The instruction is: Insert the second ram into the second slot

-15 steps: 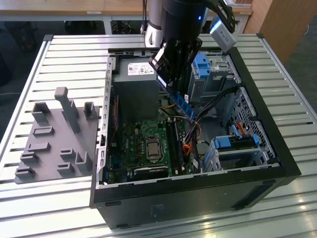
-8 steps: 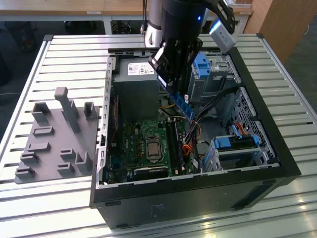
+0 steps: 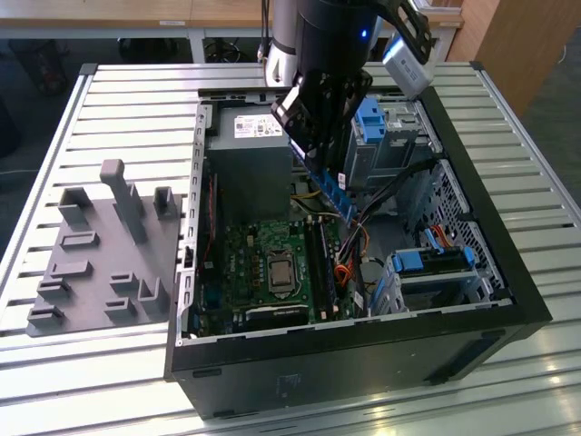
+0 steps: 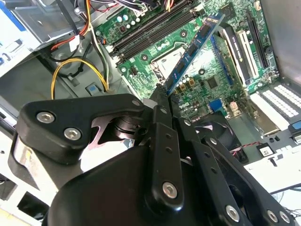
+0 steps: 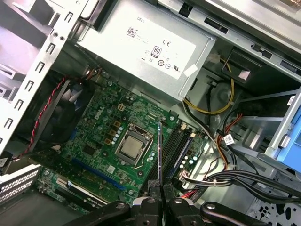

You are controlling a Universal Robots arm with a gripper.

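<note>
Currently I am watching the gripper pinching the second ram near its middle, its fingers closing narrowly on the blue stick. In the exterior view the gripper is hanging inside the open computer case, and the ram is slanting downward between the power supply and the blue drive bays. The stick is hovering in the air above the motherboard, not seated. In the first wrist view it is showing edge-on, lying just beside the black memory slots and near the CPU socket. The case is sitting on a slatted surface beside a grey fixture tray.
</note>
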